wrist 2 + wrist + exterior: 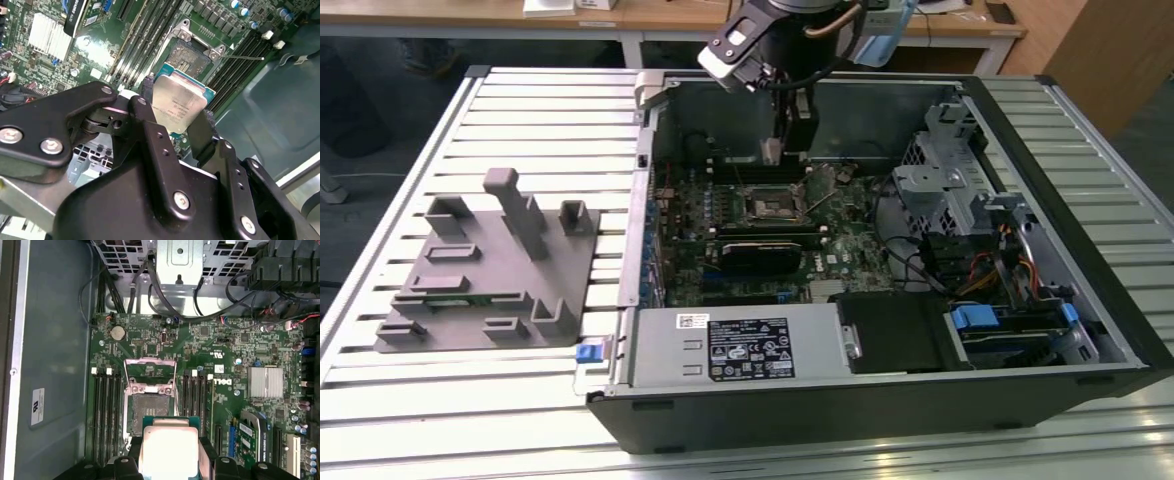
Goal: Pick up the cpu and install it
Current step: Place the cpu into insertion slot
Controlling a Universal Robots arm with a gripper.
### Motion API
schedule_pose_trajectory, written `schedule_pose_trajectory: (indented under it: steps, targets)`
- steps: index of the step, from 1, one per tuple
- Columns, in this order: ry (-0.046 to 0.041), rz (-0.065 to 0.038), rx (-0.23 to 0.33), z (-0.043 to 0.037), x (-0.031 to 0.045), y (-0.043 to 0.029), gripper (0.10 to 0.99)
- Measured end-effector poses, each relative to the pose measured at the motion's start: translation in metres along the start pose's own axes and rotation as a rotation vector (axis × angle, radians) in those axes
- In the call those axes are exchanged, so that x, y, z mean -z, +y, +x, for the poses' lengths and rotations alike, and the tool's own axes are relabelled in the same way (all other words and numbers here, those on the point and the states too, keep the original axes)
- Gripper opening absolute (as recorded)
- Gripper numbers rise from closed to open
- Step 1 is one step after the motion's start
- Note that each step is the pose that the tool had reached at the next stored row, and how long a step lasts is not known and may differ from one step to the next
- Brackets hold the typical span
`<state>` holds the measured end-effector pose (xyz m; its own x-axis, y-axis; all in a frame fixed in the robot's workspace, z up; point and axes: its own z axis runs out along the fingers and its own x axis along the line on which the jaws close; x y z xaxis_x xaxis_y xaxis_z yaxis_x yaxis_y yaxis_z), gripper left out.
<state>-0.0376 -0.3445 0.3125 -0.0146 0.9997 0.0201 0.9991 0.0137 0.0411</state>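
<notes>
Holding cpu near socket, memory slots flanking

Soft, even light from above. Case interior shaded near walls. Faint glare noted on cpu top.

An open computer case is laid on its side on a slatted metal table. A grey moulded fixture is set on the table at the exterior view's left, near the case. Inside the case a green motherboard is seen. Its metal-framed socket is flanked on both sides by memory slots. A finned silver heatsink and a coin cell are mounted on the board. A labelled power supply is fitted along the near wall, and black cables are draped below a metal drive cage.
</notes>
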Motion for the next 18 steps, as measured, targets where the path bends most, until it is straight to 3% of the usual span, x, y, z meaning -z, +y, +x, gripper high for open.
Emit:
schedule_pose_trajectory:
  steps: [4,8,18]
  targets:
    - [-0.0002,0.0,0.0,0.0008,-0.0034,0.001,0.525]
    - [0.0,0.0,0.001,0.0046,-0.0084,0.0067,0.525]
    - [-0.0029,0.0,0.02,0.014,-0.0268,0.0066,0.525]
